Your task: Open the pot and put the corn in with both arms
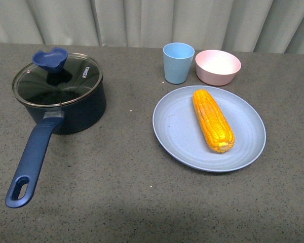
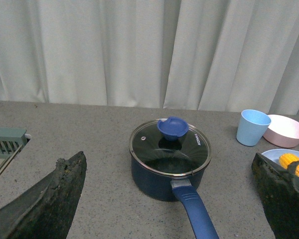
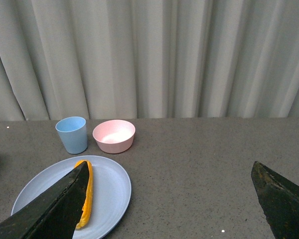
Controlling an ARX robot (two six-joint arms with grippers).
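Note:
The dark navy pot (image 1: 66, 109) stands at the left of the table with its glass lid (image 1: 55, 81) on, blue knob (image 1: 50, 58) on top, and long handle (image 1: 30, 162) pointing toward me. The corn (image 1: 213, 120) lies on a light blue plate (image 1: 177, 126) at the right. Neither arm shows in the front view. My left gripper (image 2: 172, 199) is open, held back from the pot (image 2: 159, 177), which sits between its fingers (image 2: 50, 199). My right gripper (image 3: 172, 199) is open over bare table, with the corn (image 3: 85, 194) beside one finger (image 3: 55, 209).
A light blue cup (image 1: 178, 62) and a pink bowl (image 1: 218, 67) stand behind the plate. A grey-white curtain (image 1: 152, 20) hangs behind the table. A green slatted rack (image 2: 5, 142) shows at the edge of the left wrist view.

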